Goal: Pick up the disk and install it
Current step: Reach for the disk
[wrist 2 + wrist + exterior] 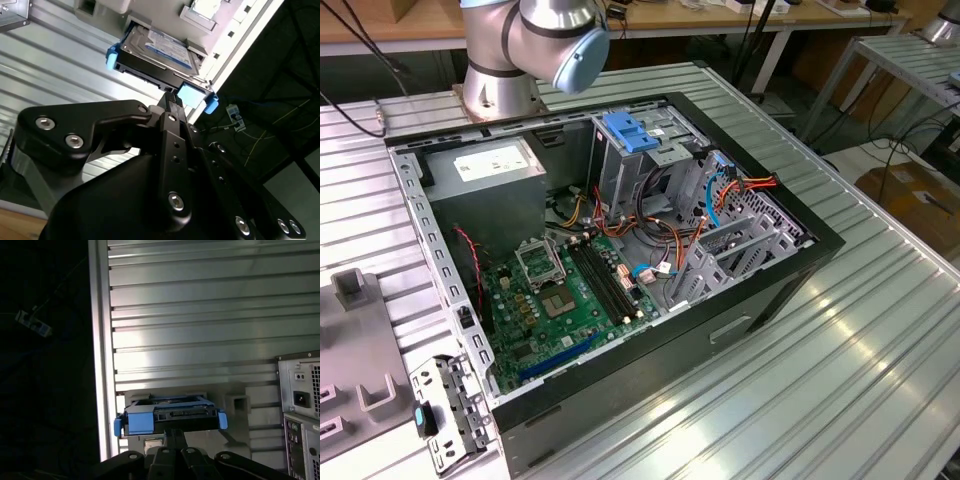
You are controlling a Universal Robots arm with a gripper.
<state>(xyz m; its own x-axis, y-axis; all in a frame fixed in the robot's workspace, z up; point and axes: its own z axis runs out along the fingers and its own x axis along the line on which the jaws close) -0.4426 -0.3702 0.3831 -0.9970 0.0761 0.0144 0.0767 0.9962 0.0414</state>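
The disk is a flat silver drive with a blue-banded label and blue side rails. It lies in a pale grey holder close to the ribbed metal table's edge. In the first wrist view the disk shows end-on, its connector side facing me. My gripper is just short of that near edge with its black fingers drawn together and nothing between them. In the first wrist view the gripper sits right below the disk's middle. I cannot tell whether the tips touch the disk.
In the exterior view an open computer case lies on the table with its green board exposed. It holds a grey cage with a blue handle and a grey box with a white sticker. The arm's base stands behind it. The case's back panel is beside the holder.
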